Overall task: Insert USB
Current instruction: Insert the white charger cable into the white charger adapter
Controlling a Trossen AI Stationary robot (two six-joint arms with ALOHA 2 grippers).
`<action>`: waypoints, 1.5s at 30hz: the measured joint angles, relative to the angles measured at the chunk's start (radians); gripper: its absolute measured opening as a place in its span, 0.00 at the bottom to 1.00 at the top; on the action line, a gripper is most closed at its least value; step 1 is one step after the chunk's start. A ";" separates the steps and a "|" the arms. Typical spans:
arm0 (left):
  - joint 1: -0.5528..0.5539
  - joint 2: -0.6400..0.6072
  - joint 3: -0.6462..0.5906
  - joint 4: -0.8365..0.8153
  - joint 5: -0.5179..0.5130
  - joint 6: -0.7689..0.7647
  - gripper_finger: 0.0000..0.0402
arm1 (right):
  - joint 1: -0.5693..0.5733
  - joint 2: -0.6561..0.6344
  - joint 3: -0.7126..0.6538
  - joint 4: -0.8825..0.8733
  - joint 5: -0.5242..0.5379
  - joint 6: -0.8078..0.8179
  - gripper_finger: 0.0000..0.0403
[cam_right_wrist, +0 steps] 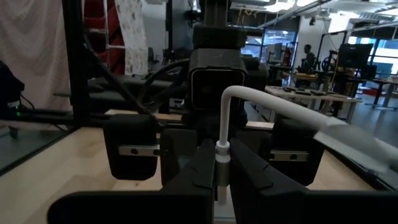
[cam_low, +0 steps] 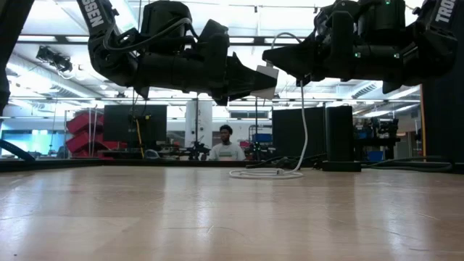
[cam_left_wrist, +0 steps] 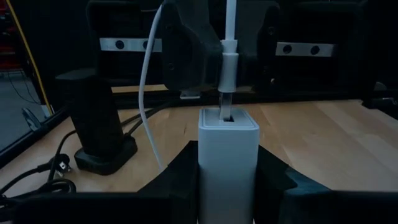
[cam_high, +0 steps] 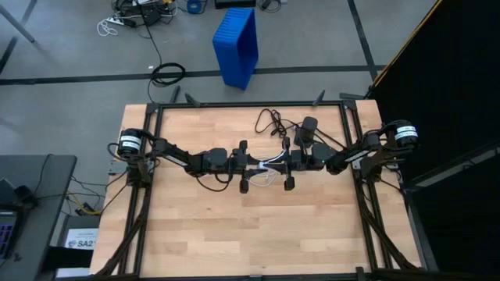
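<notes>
We saw both arms meeting nose to nose over the middle of the worktop (cam_high: 234,234), lifted clear of the wood. The left gripper (cam_left_wrist: 228,180) had its fingers (cam_left_wrist: 168,180) clenched on a white charger block (cam_left_wrist: 228,149), held on its side with the port facing the other arm. The right gripper (cam_right_wrist: 221,180) had its fingers (cam_right_wrist: 196,171) clamped on the plug end of the USB (cam_right_wrist: 221,155), right at the white strain relief.

In the left wrist view we saw the metal tip of the plug sitting in the block's slot; how deep it sat, we could not tell. In the low view the block (cam_low: 267,80) and the two grippers (cam_low: 246,81) (cam_low: 279,56) met in mid-air, touching at the plug.

The rest of the white cable (cam_low: 304,130) hung down from the right gripper and ended in a loose loop (cam_low: 264,173) lying on the wood below. From above we saw that white loop (cam_high: 269,168) between the two grippers.

A black adapter box (cam_high: 308,129) stood upright near the far edge of the worktop, behind the right gripper, with its thin black cord (cam_high: 272,121) tangled beside it. A blue bin (cam_high: 237,45) sat on the floor beyond the worktop. A person (cam_low: 226,145) sat in the room behind.
</notes>
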 joint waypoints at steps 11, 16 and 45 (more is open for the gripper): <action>0.000 0.000 0.010 0.016 0.042 0.001 0.17 | 0.000 0.000 0.002 0.015 -0.042 0.015 0.00; 0.000 0.000 0.022 0.013 0.053 0.000 0.17 | 0.000 -0.002 0.016 -0.002 -0.052 0.017 0.00; -0.001 0.002 -0.007 0.129 0.080 -0.015 0.17 | 0.005 0.000 0.015 -0.021 -0.029 -0.005 0.00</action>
